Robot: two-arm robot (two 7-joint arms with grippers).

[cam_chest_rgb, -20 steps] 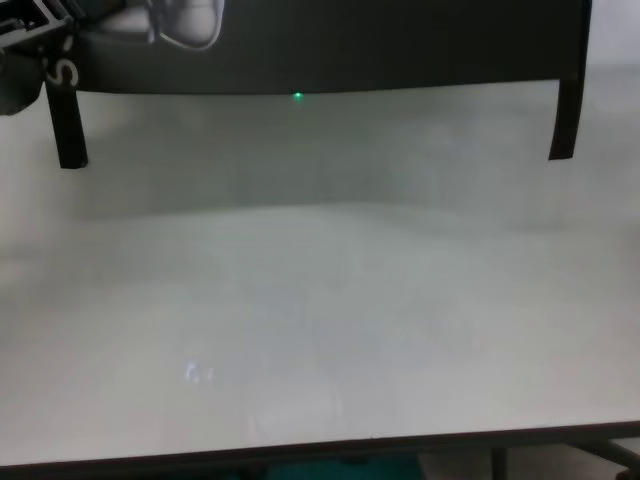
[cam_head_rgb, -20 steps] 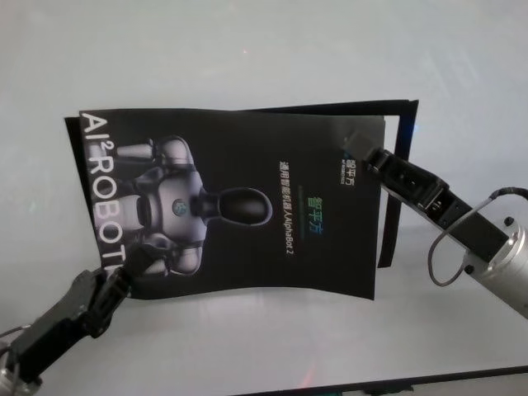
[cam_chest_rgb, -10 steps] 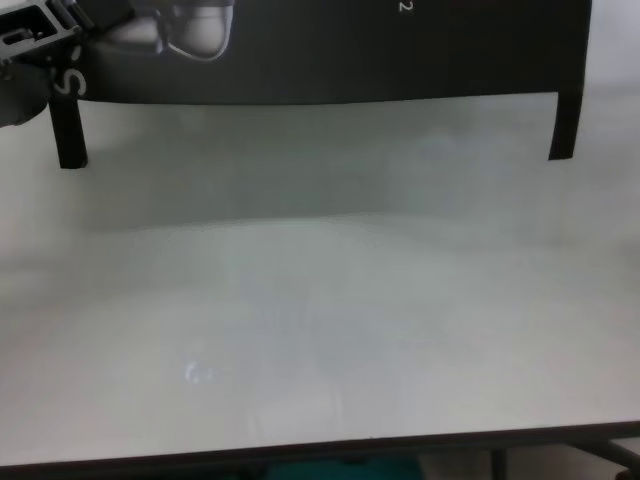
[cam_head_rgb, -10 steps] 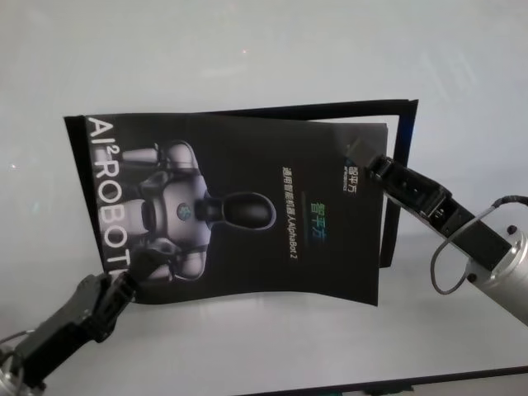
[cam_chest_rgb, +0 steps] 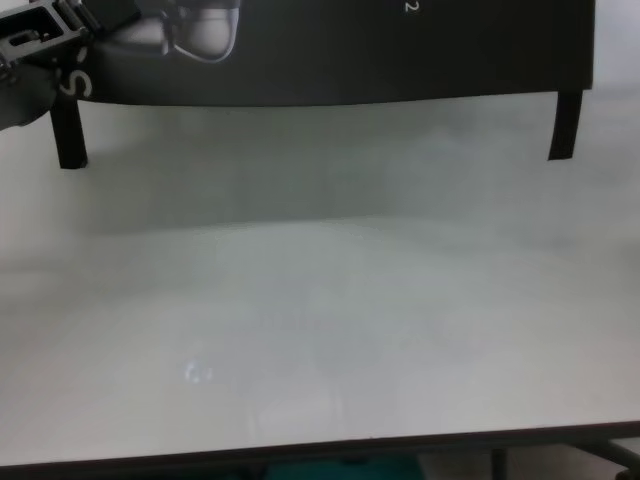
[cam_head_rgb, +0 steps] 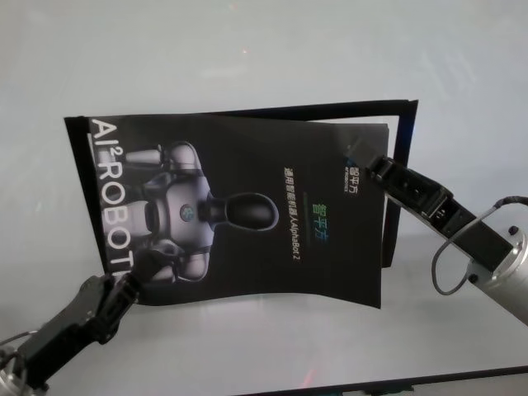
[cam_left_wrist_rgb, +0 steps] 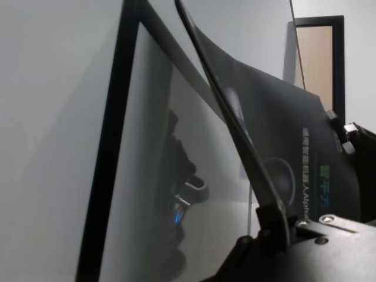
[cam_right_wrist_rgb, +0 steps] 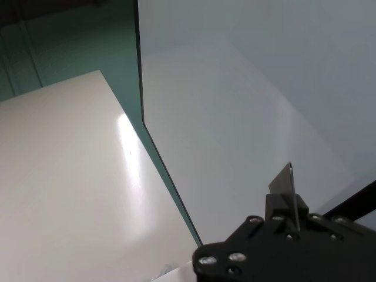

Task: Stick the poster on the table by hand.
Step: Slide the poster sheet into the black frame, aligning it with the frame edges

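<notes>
Now both grippers are holding the poster [cam_head_rgb: 239, 210] raised over the table [cam_head_rgb: 247, 49], above the tape frame [cam_head_rgb: 403, 148] lying toward the far edge. The left gripper [cam_head_rgb: 124, 290] is pinching the near-left corner, fingers closed on it; the right gripper [cam_head_rgb: 363, 161] is clamping the far-right corner. Best lowering both ends evenly, keeping the sheet taut and square to the frame before pressing down.

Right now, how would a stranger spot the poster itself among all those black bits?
On the wide white table, look between the left gripper and the right gripper. The poster is the big glossy black sheet they hold; unlike the plain black tape frame behind, it shows a silver robot and lettering.
</notes>
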